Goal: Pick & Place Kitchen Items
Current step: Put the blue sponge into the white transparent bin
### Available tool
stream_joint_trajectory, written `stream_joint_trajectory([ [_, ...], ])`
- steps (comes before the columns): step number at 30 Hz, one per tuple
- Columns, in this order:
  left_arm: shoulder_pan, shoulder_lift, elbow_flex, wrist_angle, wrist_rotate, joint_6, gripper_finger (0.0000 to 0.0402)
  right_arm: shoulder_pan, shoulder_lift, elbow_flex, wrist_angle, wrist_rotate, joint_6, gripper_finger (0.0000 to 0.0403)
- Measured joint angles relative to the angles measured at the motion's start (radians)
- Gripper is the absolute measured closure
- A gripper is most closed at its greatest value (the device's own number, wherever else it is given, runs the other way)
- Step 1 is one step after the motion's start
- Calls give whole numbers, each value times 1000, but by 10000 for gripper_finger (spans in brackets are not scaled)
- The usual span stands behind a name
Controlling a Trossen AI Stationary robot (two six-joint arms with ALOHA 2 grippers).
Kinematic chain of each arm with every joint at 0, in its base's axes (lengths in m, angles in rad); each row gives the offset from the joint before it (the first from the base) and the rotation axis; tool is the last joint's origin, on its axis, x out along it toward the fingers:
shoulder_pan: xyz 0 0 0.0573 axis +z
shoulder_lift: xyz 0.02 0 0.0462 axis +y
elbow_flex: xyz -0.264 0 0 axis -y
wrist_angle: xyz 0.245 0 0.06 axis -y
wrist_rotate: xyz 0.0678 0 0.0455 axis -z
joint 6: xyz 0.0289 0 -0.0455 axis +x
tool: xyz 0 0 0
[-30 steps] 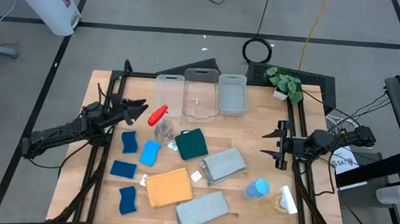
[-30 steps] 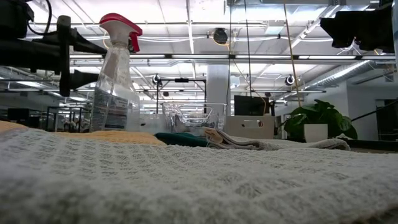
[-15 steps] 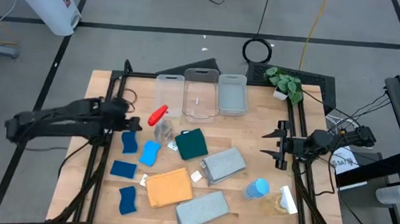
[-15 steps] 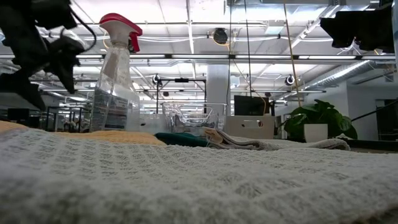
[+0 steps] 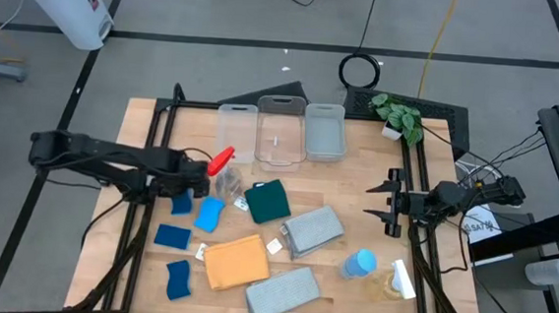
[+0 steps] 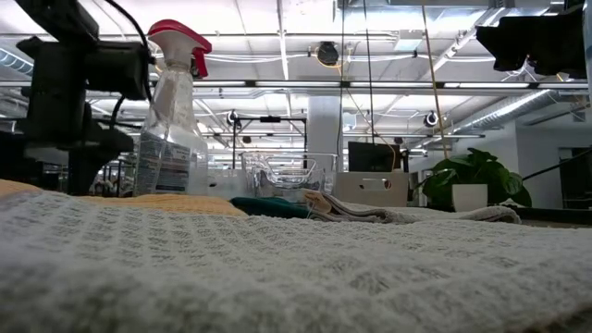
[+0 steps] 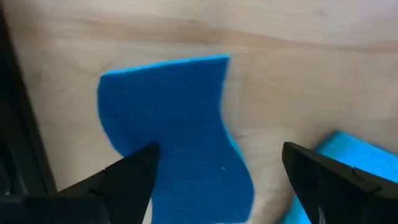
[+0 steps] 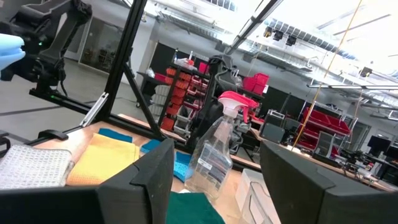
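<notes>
Left claw [image 7: 214, 180] spread over dark blue sponge [image 7: 174, 134] lying flat.

Left hand [image 5: 191, 180] open, right hand [image 5: 383, 199] parted.

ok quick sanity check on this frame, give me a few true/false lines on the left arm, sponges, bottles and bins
1. The left gripper hangs open over a dark blue sponge. True.
2. The red-top bottle lies inside a bin. False: it stands on the table, in front of the bins.
3. The right gripper holds a cloth. False: it waits at the table's right edge, holding nothing.
4. The orange cloth lies between two grey cloths. False: both grey cloths lie to its right.
5. The plant sits at the far right corner. True.
</notes>
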Motion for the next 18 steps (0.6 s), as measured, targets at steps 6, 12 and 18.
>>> stream_joint_trajectory([
  [6,-28,88,5,4,-46,-79,55,0,0,0,0,0,0,195],
  [12,-67,142,5,25,-82,-53,55,0,0,0,0,0,0,195],
  [18,-81,150,5,25,-84,-18,66,0,0,0,0,0,0,196],
])
